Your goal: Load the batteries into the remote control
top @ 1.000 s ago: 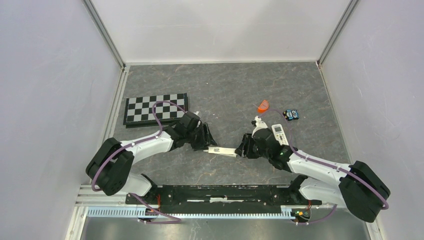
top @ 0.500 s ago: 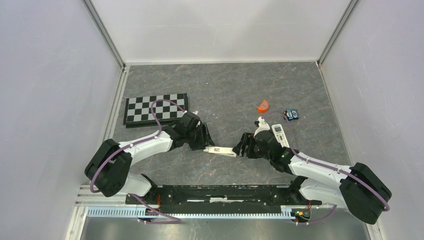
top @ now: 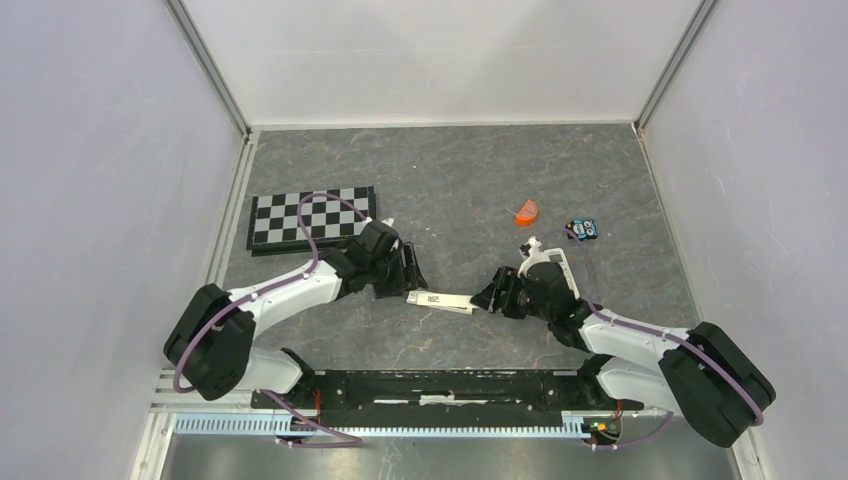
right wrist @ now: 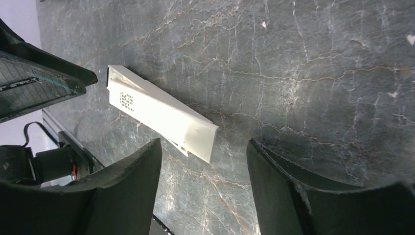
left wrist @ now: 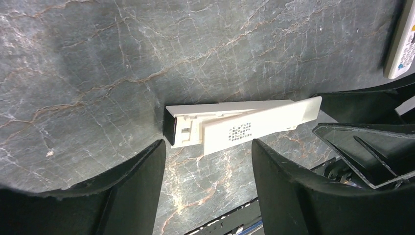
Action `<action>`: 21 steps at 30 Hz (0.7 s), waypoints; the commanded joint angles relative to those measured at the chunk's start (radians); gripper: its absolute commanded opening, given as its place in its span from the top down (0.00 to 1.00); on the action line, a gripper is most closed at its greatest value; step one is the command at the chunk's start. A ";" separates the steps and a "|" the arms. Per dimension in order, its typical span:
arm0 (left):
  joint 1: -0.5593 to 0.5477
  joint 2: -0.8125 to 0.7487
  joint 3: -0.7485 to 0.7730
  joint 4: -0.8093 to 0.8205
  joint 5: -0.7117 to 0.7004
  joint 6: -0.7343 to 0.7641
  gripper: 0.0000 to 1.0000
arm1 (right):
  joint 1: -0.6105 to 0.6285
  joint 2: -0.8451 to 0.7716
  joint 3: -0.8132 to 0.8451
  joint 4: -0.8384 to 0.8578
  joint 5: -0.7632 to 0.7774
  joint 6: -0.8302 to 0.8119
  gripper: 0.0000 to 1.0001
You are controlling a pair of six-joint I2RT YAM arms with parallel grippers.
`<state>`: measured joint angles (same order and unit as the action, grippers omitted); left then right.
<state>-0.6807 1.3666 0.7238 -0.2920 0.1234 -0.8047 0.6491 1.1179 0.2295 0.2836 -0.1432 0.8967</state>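
The remote control (top: 440, 301) (left wrist: 235, 125) (right wrist: 161, 115) is a slim cream handset. It lies flat on the dark marble table (top: 450, 180) between my two grippers, with its printed label facing up. At its left end a pale open recess (left wrist: 170, 128) shows, and the long cover panel sits slightly askew. My left gripper (top: 412, 277) (left wrist: 208, 147) stands open just off that left end, touching nothing. My right gripper (top: 490, 297) (right wrist: 203, 144) stands open just off the right end, also empty. The batteries are out of view.
A second white handset with buttons (top: 553, 262) (left wrist: 402, 44) lies partly under my right arm. Behind it are an orange piece (top: 526, 211) and a small blue-black object (top: 582, 229). A folded chessboard (top: 310, 218) lies at the back left.
Both grippers have opened wider and drawn back a little from the remote's ends. The remote control has stayed on the table. My right arm now covers more of the second handset.
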 commanded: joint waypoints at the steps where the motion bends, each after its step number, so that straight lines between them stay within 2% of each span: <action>1: 0.005 -0.033 0.047 -0.034 -0.046 0.059 0.28 | -0.037 0.026 -0.038 0.131 -0.146 -0.004 0.33; 5: 0.020 -0.040 0.052 -0.047 -0.050 0.071 0.25 | -0.068 0.070 -0.061 0.213 -0.248 -0.011 0.40; 9: 0.038 -0.044 0.052 -0.053 -0.041 0.079 0.24 | -0.091 0.105 -0.053 0.232 -0.283 -0.051 0.44; 17: 0.070 -0.046 0.050 -0.056 -0.018 0.091 0.23 | -0.137 0.161 -0.040 0.258 -0.310 -0.109 0.45; 21: 0.076 -0.043 0.050 -0.058 -0.014 0.090 0.23 | -0.153 0.209 -0.047 0.339 -0.348 -0.103 0.44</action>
<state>-0.6128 1.3506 0.7403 -0.3508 0.1066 -0.7570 0.5110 1.2831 0.1772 0.5285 -0.4530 0.8257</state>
